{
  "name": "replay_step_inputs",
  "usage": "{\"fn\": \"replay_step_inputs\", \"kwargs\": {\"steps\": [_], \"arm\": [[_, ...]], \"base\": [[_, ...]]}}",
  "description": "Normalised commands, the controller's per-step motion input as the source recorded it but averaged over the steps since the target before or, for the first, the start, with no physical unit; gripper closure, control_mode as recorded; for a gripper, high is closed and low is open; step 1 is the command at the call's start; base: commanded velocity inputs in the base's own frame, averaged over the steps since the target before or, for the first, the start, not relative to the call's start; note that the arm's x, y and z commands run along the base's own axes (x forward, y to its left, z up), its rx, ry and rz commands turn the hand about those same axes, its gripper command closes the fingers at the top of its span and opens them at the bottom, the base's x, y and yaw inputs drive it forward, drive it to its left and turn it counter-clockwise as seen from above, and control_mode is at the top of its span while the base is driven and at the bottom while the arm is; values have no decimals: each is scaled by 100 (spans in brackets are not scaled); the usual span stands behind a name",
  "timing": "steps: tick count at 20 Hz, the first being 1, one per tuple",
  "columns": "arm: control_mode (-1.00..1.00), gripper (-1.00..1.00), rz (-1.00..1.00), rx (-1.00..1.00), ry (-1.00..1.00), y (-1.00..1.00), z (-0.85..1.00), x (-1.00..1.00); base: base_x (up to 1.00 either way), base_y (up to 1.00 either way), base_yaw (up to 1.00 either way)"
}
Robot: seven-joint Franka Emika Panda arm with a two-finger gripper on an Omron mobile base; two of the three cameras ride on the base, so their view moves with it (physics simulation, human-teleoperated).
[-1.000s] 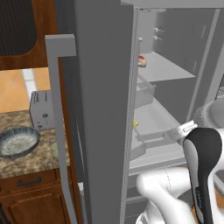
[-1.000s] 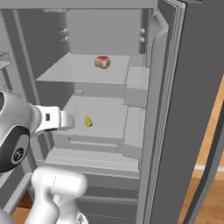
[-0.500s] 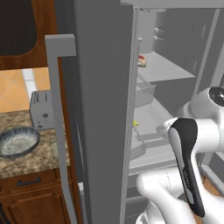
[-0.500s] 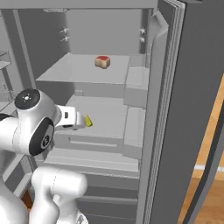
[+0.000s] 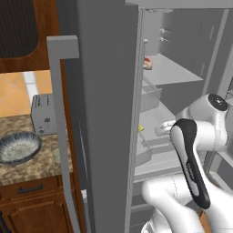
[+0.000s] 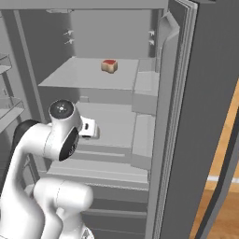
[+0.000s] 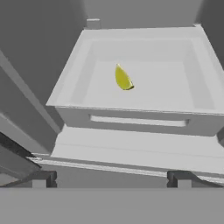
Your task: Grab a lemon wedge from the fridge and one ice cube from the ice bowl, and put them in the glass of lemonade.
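Note:
The fridge (image 5: pixel 105 113) stands open, its grey door in front in the left base view. A yellow lemon wedge (image 7: pixel 123 78) lies in a shallow white tray (image 7: pixel 70 83) on a lower shelf, and it shows as a small yellow spot (image 5: pixel 140 129) from the left. My gripper (image 7: pixel 111 179) is open and empty, its fingertips (image 7: pixel 43 178) spread wide. It hangs in front of the tray, short of the wedge. The ice bowl (image 5: pixel 18 146) sits on the counter to the left of the fridge. The glass of lemonade is out of view.
A boxy grey toaster (image 5: pixel 44 113) stands behind the bowl on the speckled counter (image 5: pixel 41 166). A small red-topped block (image 6: pixel 109 66) rests on the upper shelf. Door bins (image 6: pixel 144 93) line the right side of the fridge, whose right door (image 6: pixel 205 116) stands open.
The arm has swung in toward the lower fridge shelf. In the right base view its hand now covers the lemon wedge. The gripper has stayed open.

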Motion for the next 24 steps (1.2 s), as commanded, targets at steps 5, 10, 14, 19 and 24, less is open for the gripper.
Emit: {"fn": "replay_step_inputs", "kwargs": {"steps": [5, 10, 14, 19, 24], "arm": [[-100, -100, 0, 0, 0, 19, -43, 60], [-100, -100, 0, 0, 0, 17, -27, 67], [-100, -100, 0, 0, 0, 2, -13, 68], [-100, -100, 0, 0, 0, 0, -12, 64], [-100, -100, 0, 0, 1, 0, -14, 52]], "base": [[0, 0, 0], [0, 0, 0], [0, 0, 0], [0, 0, 0], [0, 0, 0]]}}
